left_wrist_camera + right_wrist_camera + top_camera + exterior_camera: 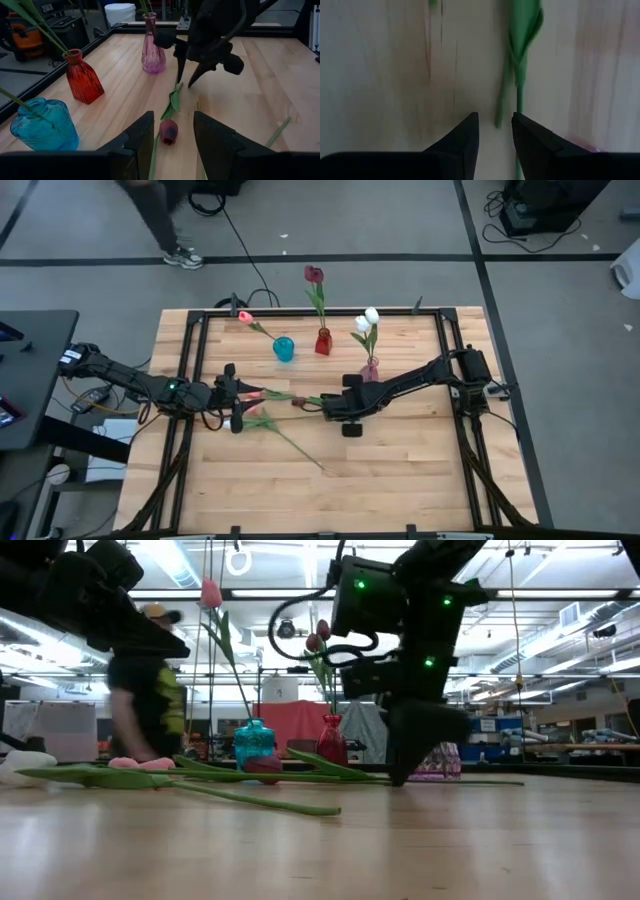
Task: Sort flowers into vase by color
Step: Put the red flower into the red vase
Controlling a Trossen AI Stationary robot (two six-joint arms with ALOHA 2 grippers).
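Left gripper (pixel 170 137) well above the table (pixel 400 480), fingers apart and empty, dark red tulip (pixel 168 131) lying just ahead between them. Right gripper (pixel 495 131) also parted, nothing held, tips just short of a loose green stem (pixel 509 75). Blue vase (pixel 284 348), red vase (pixel 323 341) and pink vase (pixel 370 369) stand beyond both grippers toward the far edge; bare wood on the near side.
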